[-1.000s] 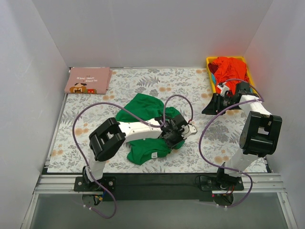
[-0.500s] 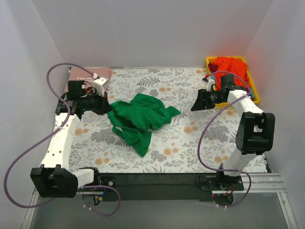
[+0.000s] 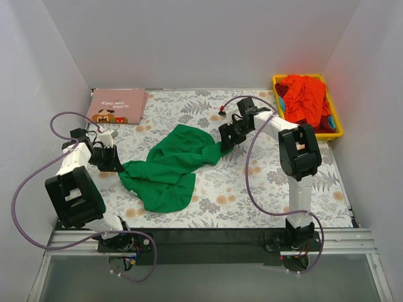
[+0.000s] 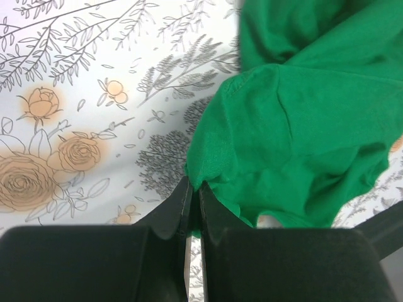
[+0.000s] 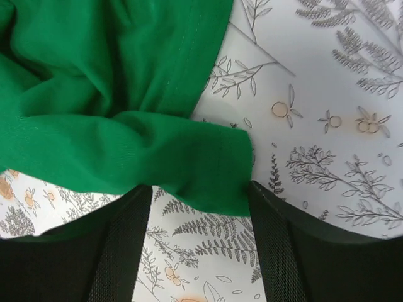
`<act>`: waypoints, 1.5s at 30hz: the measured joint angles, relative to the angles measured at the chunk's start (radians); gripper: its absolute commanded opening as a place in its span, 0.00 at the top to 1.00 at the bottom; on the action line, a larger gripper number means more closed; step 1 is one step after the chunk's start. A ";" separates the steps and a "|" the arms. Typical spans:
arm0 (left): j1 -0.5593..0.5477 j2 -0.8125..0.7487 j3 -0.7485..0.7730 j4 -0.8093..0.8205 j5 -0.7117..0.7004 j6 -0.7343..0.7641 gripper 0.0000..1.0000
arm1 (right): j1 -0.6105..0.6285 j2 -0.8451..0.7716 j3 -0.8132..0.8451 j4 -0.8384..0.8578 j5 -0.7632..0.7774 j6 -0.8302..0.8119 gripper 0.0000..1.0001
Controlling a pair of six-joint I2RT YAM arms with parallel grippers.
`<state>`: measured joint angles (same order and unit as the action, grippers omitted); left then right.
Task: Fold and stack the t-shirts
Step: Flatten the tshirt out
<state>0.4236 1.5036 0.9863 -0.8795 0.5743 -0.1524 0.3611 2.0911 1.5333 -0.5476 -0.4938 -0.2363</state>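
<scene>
Looked to be spreading the green t-shirt [image 3: 170, 167], crumpled on the floral covering [image 3: 264, 189]: pinched one edge in the left gripper [image 4: 192, 189], straddled the opposite corner with the right gripper [image 5: 198, 195] spread wide (nothing gripped yet), so likely needed closing there, then pulling apart.

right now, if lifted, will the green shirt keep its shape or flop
Probably floppy: the green shirt lies in soft crumpled folds. Likely light: the left gripper pinches just a thin edge. Pushed, it would probably bunch.
</scene>
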 measured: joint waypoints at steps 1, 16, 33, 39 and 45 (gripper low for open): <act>-0.001 0.018 0.000 0.013 -0.006 0.000 1.00 | 0.004 0.017 0.012 -0.003 -0.008 0.003 0.31; 0.000 0.127 0.074 0.006 0.037 -0.004 1.00 | -0.097 -0.109 -0.090 -0.054 -0.087 0.013 0.99; -0.013 0.221 0.082 -0.059 0.166 0.011 0.78 | -0.298 -0.541 -0.356 -0.198 -0.142 -0.082 0.99; -0.010 0.270 0.189 -0.037 0.173 0.000 0.56 | -0.299 -0.378 -0.343 -0.166 -0.138 -0.042 0.99; -0.170 0.032 0.264 -0.069 0.220 0.163 0.55 | -0.299 -0.335 -0.302 -0.117 -0.126 0.006 0.99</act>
<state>0.2535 1.5360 1.2507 -0.9485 0.7944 0.0109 0.0616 1.7557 1.2316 -0.6647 -0.6201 -0.2298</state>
